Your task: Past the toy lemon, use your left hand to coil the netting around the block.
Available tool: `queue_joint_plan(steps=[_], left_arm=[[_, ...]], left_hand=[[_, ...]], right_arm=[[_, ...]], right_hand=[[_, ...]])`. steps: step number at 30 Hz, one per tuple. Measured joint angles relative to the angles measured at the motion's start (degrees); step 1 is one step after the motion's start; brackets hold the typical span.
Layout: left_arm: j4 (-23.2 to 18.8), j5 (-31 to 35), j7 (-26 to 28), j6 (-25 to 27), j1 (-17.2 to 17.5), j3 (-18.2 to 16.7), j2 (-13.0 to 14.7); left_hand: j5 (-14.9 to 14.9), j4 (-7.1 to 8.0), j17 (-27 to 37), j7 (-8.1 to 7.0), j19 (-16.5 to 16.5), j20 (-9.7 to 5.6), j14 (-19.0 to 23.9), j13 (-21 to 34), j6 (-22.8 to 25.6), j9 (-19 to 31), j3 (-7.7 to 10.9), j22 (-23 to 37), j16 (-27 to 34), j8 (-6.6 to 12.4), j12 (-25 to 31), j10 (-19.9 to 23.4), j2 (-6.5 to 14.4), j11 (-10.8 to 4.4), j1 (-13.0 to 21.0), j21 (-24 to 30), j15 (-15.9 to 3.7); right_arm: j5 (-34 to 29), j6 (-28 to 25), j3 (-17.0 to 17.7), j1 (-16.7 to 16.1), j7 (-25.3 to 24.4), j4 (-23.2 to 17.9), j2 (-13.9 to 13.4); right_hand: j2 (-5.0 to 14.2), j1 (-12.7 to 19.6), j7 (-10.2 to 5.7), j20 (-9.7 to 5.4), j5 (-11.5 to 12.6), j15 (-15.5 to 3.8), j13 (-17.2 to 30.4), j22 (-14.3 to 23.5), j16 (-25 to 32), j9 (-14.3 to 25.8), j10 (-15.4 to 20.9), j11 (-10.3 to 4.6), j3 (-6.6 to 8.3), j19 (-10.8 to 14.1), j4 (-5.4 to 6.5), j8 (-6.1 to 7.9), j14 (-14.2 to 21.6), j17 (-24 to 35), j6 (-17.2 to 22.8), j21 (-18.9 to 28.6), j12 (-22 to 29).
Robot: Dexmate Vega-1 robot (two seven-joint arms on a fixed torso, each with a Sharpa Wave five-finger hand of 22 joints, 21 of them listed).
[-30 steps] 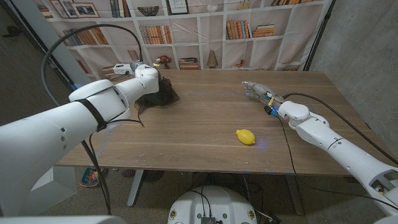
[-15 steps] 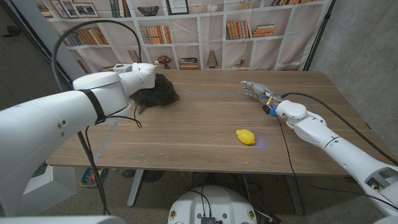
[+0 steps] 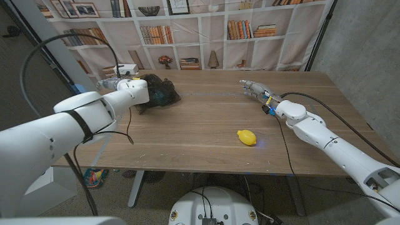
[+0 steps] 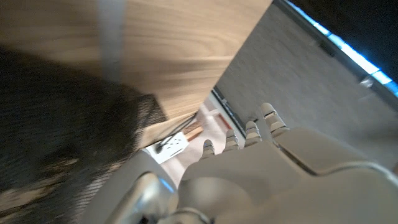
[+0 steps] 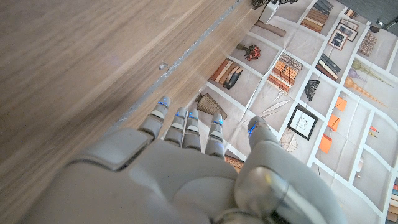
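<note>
One toy lemon [image 3: 247,137] sits nearest the front edge of the table [image 3: 206,134], yellow and alone on the wood, well clear of both arms. Further back on the right side, the right hand [image 3: 252,89] hovers low over the wood with its fingers stretched out and a little spread, nothing in it; the right wrist view shows those fingers [image 5: 186,124] reaching out over bare wood toward the bookshelf backdrop [image 3: 187,31]. It is idle, by my reading.

Now the far left corner, past the lemon, where the work is: the dark netting [image 3: 157,94] lies bunched in a heap on the table, and the left hand [image 3: 119,82] is right at its edge. From the head view the hand's own forearm covers most of it, but the fingers are standing apart, not clamped on mesh. The left wrist view shows dark mesh [image 4: 62,137] blurred close beside the hand. No block is visible; I would guess it is buried under the heap.

So the left hand looks to be moving away from the netting. Next, I think, the left hand draws further clear, leaving the mesh on the table.
</note>
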Motion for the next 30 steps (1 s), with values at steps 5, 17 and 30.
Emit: queue_joint_plan(steps=[5, 17, 30], left_arm=[[-9.37, 0.0, 4.95, 1.97, 5.01, -6.06, 5.9], [-32.97, -1.45, 11.67, -0.43, 14.21, -17.1, 12.71], [-54.72, -13.55, 11.75, -16.11, 24.4, -30.14, 16.52]], left_hand=[[0.0, -0.02, 0.0, -0.36, 0.0, 0.0, -0.43, 0.0, -0.26, 0.0, -0.02, 0.0, -0.45, 0.0, -0.39, 0.0, 0.08, 0.0, -0.53, -0.41, 0.43], [0.0, -0.16, 0.01, -0.59, 0.0, 0.0, 0.8, -0.27, -0.02, 0.01, -0.63, 0.01, -0.45, 0.0, -0.39, 0.32, 0.15, -0.31, -1.66, -0.88, 0.17], [0.01, -0.89, -0.27, -1.73, 1.78, -0.54, 4.49, -0.26, 2.58, -0.18, -0.38, 0.01, 0.01, -0.2, 0.1, 3.41, 0.54, -1.73, -1.27, -0.88, -0.63]], right_arm=[[-0.01, 0.55, 0.29, -0.67, -0.6, -0.89, -0.03], [-0.05, 0.87, 1.31, -3.08, -2.54, -4.21, -0.9], [0.54, 2.88, 2.07, -4.35, -3.68, -4.3, 0.68]], right_hand=[[-0.01, -0.01, 0.0, 0.0, 0.0, 0.0, 0.0, 0.0, 0.0, 0.0, 0.0, 0.0, 0.0, 0.0, 0.0, 0.0, 0.0, 0.0, 0.0, 0.0, 0.0], [-0.54, -0.54, 0.0, 0.0, 0.0, 0.0, -0.01, 0.0, 0.0, 0.0, 0.0, 0.0, -0.33, 0.0, 0.33, 0.0, 0.0, -0.01, 0.0, 0.0, 0.0], [-0.71, -0.71, -0.83, -2.97, 0.0, -1.16, -0.15, 0.0, -0.23, 0.0, -2.29, -1.02, -0.57, 1.74, 0.08, -0.44, -0.13, -0.15, -0.85, 0.0, -1.16]])
